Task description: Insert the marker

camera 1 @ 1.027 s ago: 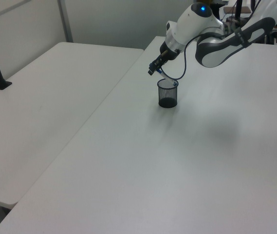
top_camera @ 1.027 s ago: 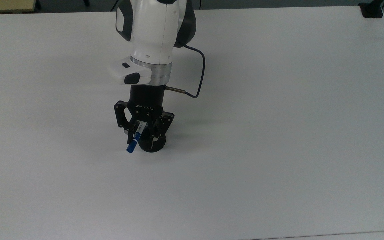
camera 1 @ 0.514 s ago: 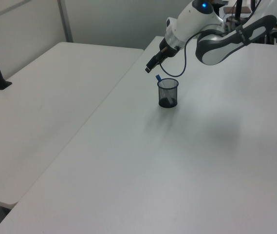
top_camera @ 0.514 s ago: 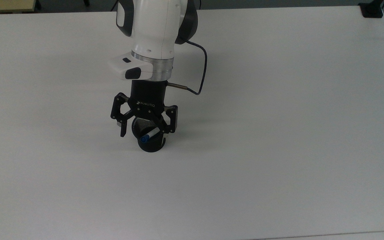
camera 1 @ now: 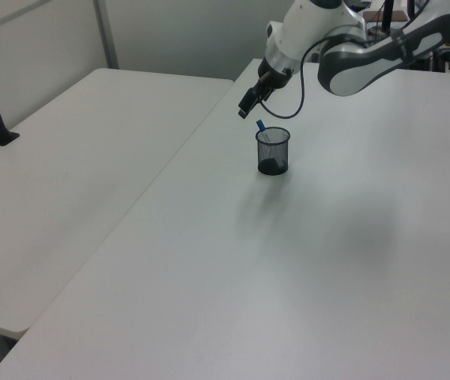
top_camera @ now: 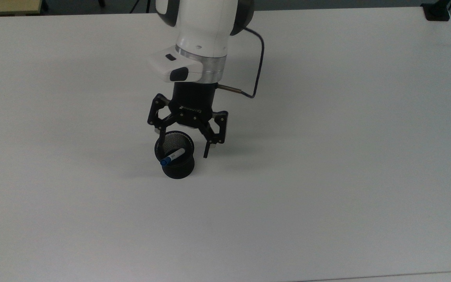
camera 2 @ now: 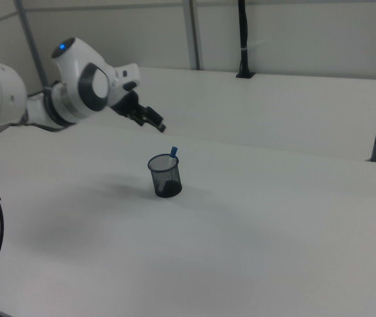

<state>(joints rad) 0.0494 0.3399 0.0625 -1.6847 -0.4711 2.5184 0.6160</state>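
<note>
In the top view, we see the gripper (top_camera: 184, 145) just above centre of the frame, its fingers spread apart and holding nothing. The marker (top_camera: 172, 156) leans inside the black mesh cup (top_camera: 177, 168) on the white tabletop (top_camera: 327, 156), blue end at the rim.

In the left view, upper middle of the frame, the gripper (camera 1: 245, 108) hangs above and left of the cup (camera 1: 273, 151), the marker (camera 1: 262, 128) poking out.

In the right view, the marker (camera 2: 172, 154) sticks up from the cup (camera 2: 165, 176) near centre, the gripper (camera 2: 153, 119) apart at upper left.

You've got a white arm (top_camera: 200, 23) with dark grey joints, silver wrist ring, black two-finger gripper (top_camera: 183, 145), thin dark cable (top_camera: 257, 58).
</note>
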